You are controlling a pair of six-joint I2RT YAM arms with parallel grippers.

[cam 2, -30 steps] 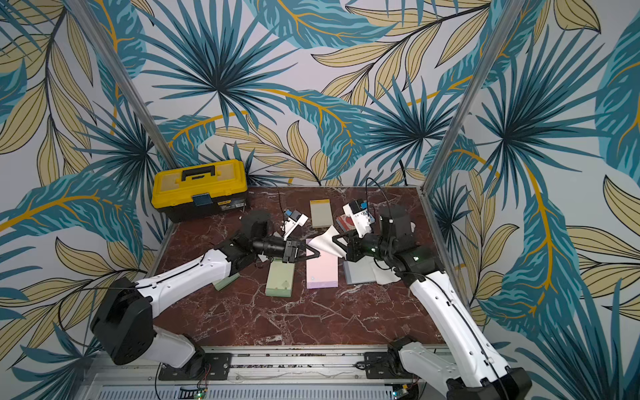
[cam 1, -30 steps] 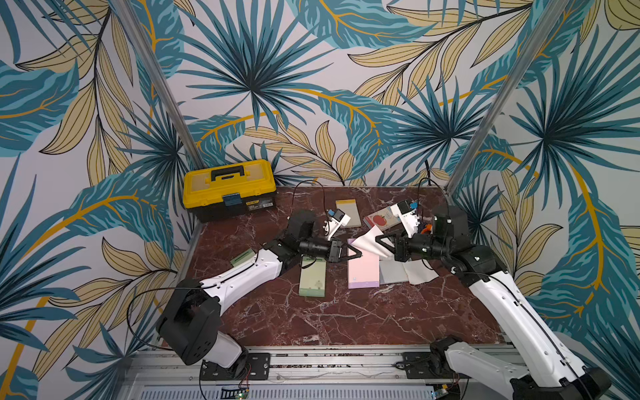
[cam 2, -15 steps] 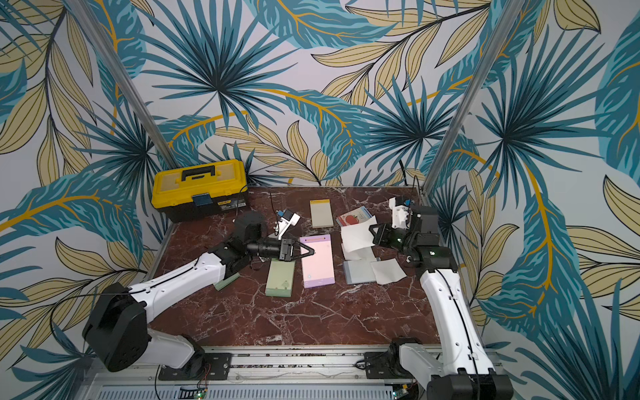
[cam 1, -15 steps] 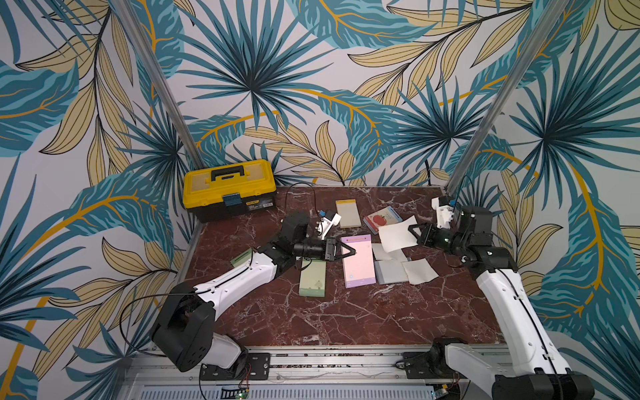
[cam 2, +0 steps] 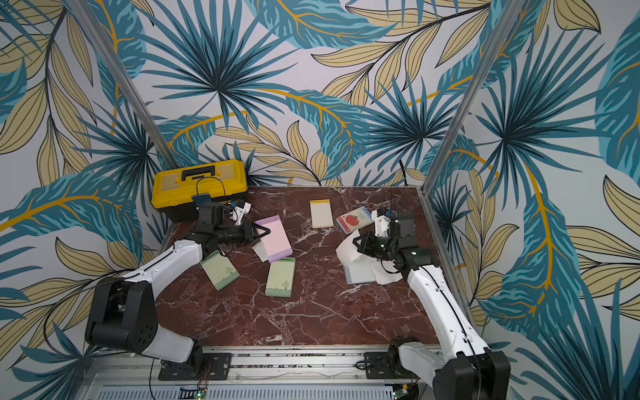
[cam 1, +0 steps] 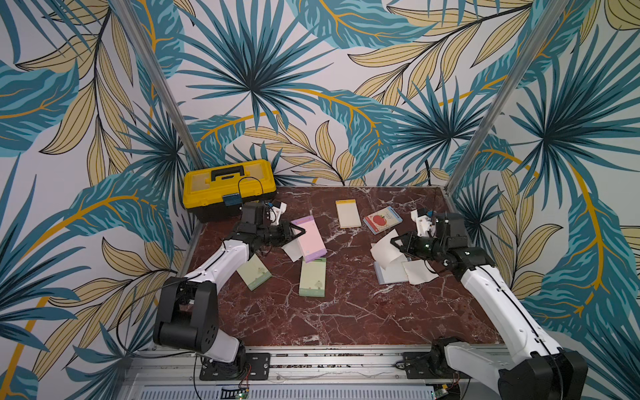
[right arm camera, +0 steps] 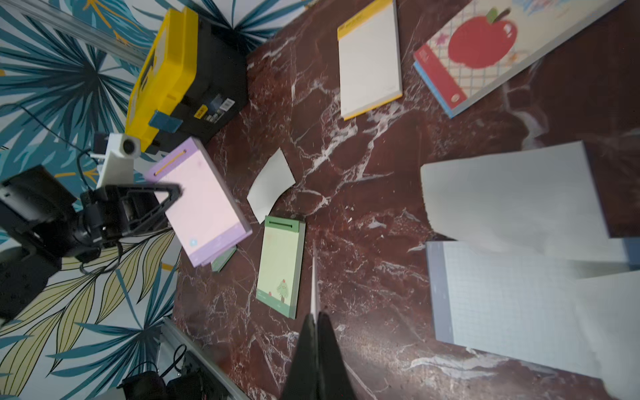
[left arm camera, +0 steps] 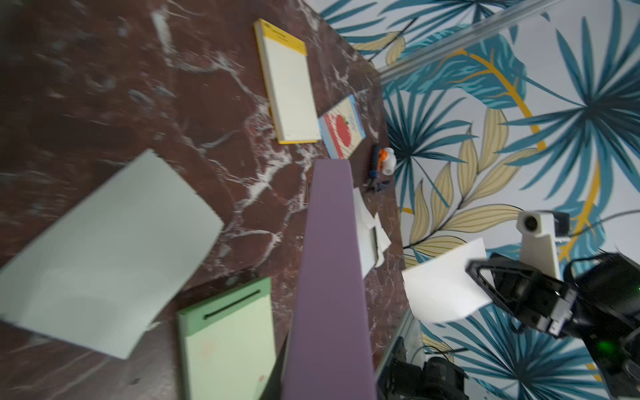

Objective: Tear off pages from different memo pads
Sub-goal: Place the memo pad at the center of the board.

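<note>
**Two arms, each holding paper above the marble table [cam 1: 346,318].**

The left gripper [cam 1: 300,231] is closed down to a narrow gap on the left edge of the lilac pad [cam 1: 313,242] and holds it tilted off the table at far left. The right gripper [cam 1: 393,242] is fully closed on a curled white page [cam 1: 382,247], which hangs over the blue pad [cam 1: 391,275] at right. A loose page [cam 1: 417,273] lies just right of the blue pad. A small page [cam 1: 292,251] lies under the left edge of the lilac pad. A green pad [cam 1: 312,278] lies flat just near of the lilac pad, and a second green pad [cam 1: 254,272] lies beside the left arm. The cream pad [cam 1: 348,213] and apple pad [cam 1: 382,220] lie side by side at the far edge. The toolbox [cam 1: 228,187] stands at the far left corner.
</note>
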